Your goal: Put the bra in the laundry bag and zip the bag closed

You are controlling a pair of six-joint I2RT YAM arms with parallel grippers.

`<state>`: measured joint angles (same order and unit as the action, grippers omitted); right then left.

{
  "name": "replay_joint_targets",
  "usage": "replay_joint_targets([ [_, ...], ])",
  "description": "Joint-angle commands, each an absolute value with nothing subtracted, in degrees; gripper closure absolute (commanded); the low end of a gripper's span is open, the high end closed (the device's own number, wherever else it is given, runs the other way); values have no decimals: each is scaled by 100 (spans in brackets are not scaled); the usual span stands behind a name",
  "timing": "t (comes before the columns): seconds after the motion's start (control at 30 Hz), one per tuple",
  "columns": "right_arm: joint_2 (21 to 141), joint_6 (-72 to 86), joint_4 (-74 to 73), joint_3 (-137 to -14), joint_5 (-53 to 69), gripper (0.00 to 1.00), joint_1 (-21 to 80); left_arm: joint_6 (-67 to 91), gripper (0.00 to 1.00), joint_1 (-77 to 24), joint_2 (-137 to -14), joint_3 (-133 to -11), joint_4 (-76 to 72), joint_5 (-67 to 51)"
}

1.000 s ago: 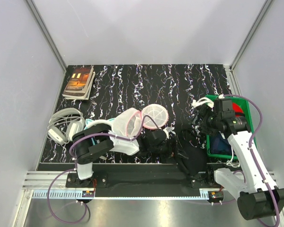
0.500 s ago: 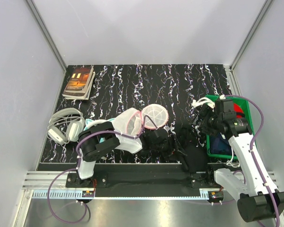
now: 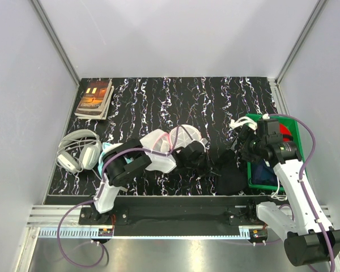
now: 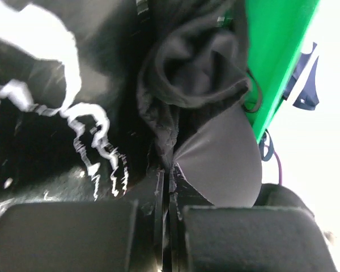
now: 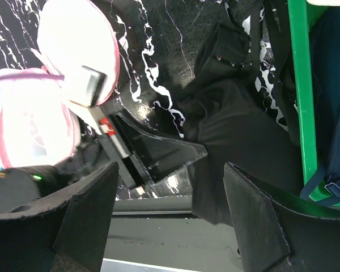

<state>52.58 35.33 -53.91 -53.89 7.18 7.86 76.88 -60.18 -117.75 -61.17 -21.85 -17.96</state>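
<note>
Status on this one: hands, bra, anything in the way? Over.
Left hand shut on bra edge. Right hand open, above bra. Laundry bag open, bra outside it. Green bin close alongside bra.

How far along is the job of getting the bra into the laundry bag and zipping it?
Done: nothing yet. The laundry bag lies unzipped, halves apart, with no bra inside.
In hand: the left gripper is shut on an edge of the bra, which lies on the table beside the green bin. The right gripper is open.
Left: carry the bra in, close the halves, zip.
</note>
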Motion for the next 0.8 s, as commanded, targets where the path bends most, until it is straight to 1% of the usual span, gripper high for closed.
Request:
replay_joint_targets([
  [0.0, 5282, 3218, -5265, -5353, 791, 18, 756, 6059, 100, -5687, -11515, -6390, -2469, -2029],
  [0.03, 5300, 3147, -5195, -5344, 861, 18, 756, 5699, 100, -5504, -11418, -6398, -2374, -2135],
  [0.07, 5317, 2964, -5151, -5335, 922, 18, 756, 4921, 100, -5406, -11313, -6512, -2121, -2240],
  [0.1, 5335, 2840, -5107, -5335, 1027, 17, 756, 4539, 100, -5292, -11094, -6547, -1727, -2572],
  [0.17, 5387, 2472, -4975, -5361, 1457, 15, 756, 3548, 100, -4984, -10838, -6653, -1058, -2733],
  [0.2, 5414, 2304, -4914, -5370, 1729, 14, 756, 3290, 100, -4879, -10619, -6688, -402, -2829],
  [0.23, 5440, 2172, -4783, -5396, 2227, 14, 756, 3078, 100, -4669, -10521, -6741, -143, -3004],
  [0.27, 5458, 1997, -4720, -5405, 2415, 14, 756, 2815, 100, -4563, -10434, -6750, -19, -3215],
  [0.3, 5449, 1917, -4641, -5405, 2591, 14, 756, 2734, 100, -4466, -10198, -6689, 139, -3661],
  [0.33, 5458, 1855, -4475, -5397, 3002, 14, 756, 2568, 100, -4317, -10065, -6619, 184, -3856],
  [0.43, 5511, 1670, -4176, -5440, 3671, 11, 756, 2225, 100, -4271, -9695, -6556, 605, -4384],
  [0.47, 5537, 1722, -4070, -5432, 3778, 11, 756, 2258, 100, -4263, -9590, -6548, 624, -4734],
  [0.53, 5572, 1793, -3842, -5432, 3928, 10, 756, 2303, 100, -4271, -9501, -6530, 571, -4939],
  [0.6, 5572, 1898, -3640, -5379, 4095, 6, 756, 2294, 100, -4263, -9370, -6513, 571, -5123],
  [0.77, 5336, 2047, -2849, -4993, 4473, 5, 756, 2443, 100, -4210, -9019, -6600, 554, -5642],
])
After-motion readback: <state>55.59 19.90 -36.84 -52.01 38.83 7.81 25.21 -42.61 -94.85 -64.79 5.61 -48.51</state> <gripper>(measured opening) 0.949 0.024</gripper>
